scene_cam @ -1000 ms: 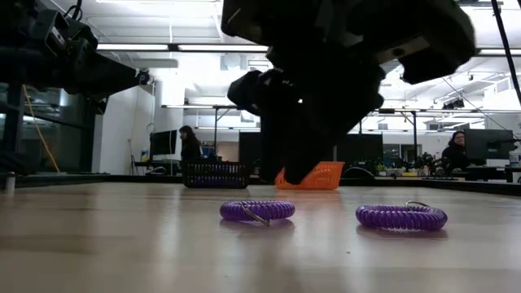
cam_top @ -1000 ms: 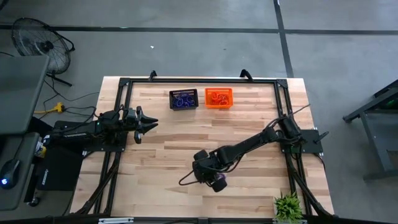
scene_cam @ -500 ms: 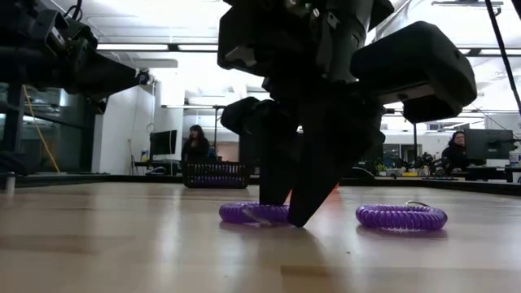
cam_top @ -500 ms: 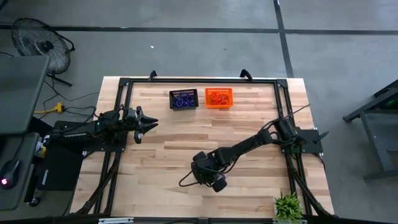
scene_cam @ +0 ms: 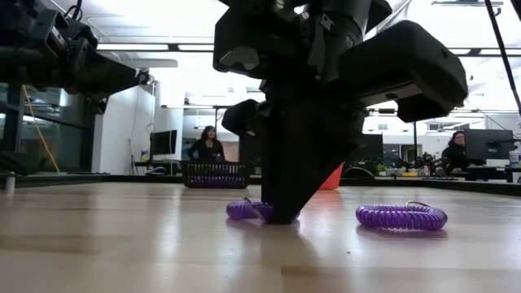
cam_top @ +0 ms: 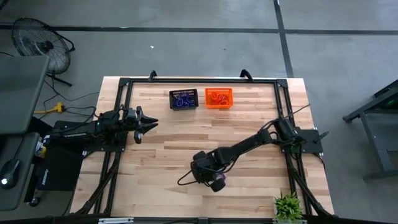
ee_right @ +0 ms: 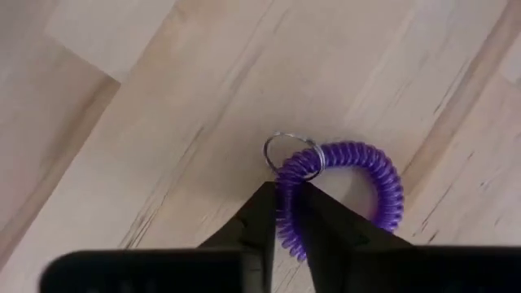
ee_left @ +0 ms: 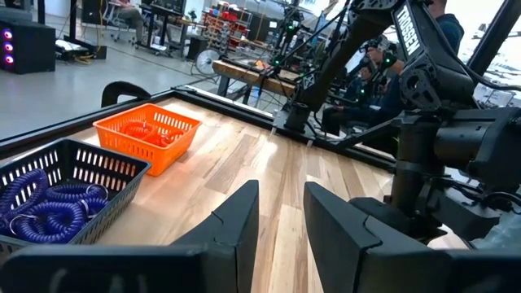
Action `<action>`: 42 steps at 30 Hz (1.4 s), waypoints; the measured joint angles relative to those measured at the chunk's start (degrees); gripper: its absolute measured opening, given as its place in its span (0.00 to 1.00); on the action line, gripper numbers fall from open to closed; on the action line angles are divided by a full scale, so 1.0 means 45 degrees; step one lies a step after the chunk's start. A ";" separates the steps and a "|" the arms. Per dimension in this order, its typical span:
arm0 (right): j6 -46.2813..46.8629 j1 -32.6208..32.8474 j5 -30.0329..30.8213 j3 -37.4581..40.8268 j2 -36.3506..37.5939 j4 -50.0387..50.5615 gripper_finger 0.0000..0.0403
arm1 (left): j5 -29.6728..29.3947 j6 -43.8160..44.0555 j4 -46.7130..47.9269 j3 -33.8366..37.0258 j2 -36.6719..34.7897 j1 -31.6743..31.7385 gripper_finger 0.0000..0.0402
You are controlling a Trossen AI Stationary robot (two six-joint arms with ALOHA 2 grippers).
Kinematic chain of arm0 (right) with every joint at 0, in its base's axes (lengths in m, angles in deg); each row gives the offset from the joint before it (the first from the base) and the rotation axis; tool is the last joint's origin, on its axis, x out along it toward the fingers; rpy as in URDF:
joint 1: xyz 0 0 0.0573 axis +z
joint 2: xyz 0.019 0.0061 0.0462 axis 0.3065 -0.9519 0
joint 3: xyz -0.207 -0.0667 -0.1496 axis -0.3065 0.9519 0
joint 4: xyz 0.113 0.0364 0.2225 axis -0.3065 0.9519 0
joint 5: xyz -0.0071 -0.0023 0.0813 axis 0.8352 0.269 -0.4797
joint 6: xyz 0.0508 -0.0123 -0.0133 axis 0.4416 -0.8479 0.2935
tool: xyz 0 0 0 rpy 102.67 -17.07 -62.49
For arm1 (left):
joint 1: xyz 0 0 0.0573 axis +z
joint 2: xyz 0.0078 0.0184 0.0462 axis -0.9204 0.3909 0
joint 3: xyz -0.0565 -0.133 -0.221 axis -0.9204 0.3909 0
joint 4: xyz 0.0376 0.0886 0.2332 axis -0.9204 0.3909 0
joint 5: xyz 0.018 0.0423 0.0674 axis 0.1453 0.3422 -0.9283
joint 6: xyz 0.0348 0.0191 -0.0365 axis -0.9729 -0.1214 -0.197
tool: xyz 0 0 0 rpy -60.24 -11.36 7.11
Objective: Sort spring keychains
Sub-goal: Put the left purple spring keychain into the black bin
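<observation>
Your right gripper [ee_right: 283, 213], low at the table's near middle, pinches one purple spring keychain [ee_right: 358, 187]; your left gripper [cam_top: 138, 124] waits part-open, empty, far left.

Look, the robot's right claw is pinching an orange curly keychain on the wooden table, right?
Nearly. The coiled spring keychain pinched by the right claw is purple, not orange, as the right wrist view shows. It does lie on the wooden table; the orange keychains are in the orange mesh basket.
</observation>
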 joint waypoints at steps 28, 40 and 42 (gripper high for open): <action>0.5127 -0.3784 0.0793 0.0068 0.2662 -0.4923 0.06 | 0.0000 0.0004 0.0000 0.0000 0.0002 -0.0002 0.25; 0.7183 -0.6714 0.2007 0.0053 0.2589 -0.7799 0.06 | 0.0000 0.0004 0.0000 0.0000 0.0001 0.0000 0.25; 0.7465 -0.7164 0.2048 0.0053 0.2589 -0.7773 0.06 | 0.0000 0.0004 0.0000 0.0000 0.0000 -0.0005 0.25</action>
